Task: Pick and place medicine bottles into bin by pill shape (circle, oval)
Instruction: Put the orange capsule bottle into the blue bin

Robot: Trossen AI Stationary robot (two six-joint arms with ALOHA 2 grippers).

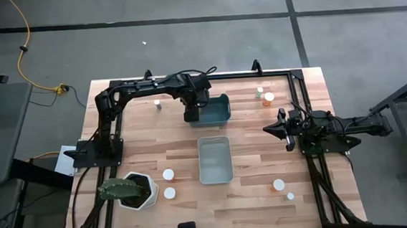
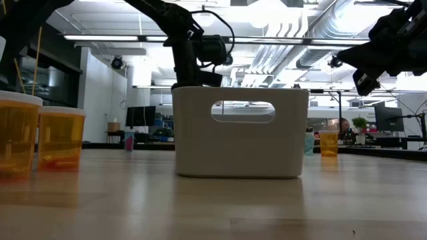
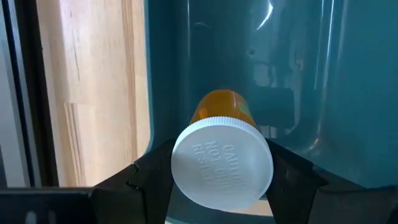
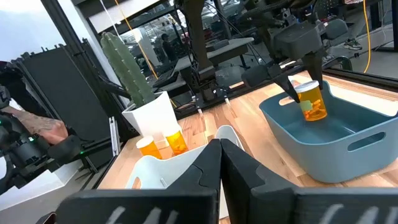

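My left gripper [image 1: 191,115] is shut on an amber medicine bottle with a white cap [image 3: 222,163]. It holds the bottle over the left end of the blue bin [image 1: 217,110]; the right wrist view also shows this bottle [image 4: 313,104]. My right gripper [image 1: 276,128] hovers over the table's right side, shut and empty, as its wrist view shows [image 4: 219,155]. Other bottles stand upright on the table: two near the plant pot [image 1: 168,175] [image 1: 169,193], two at the far right [image 1: 268,97] [image 1: 260,90], two at the near right [image 1: 279,185] [image 1: 290,195], and a small one at the far left [image 1: 157,103]. My left gripper pinches the bottle's white cap [image 3: 186,146] by its rim between the two fingers [image 3: 149,171], one on each side. The fingers come from above, pointing down. The bottle hangs upright below them, its amber body [image 4: 314,109] down inside the blue bin's walls, clear of the floor.
A white bin [image 1: 215,159] stands in the table's middle, just nearer than the blue one. A white hexagonal pot with a cactus [image 1: 132,191] stands at the near left. Black frame rails [image 1: 298,86] run along the table's edges. A person's arm [image 4: 37,127] shows beyond the table.
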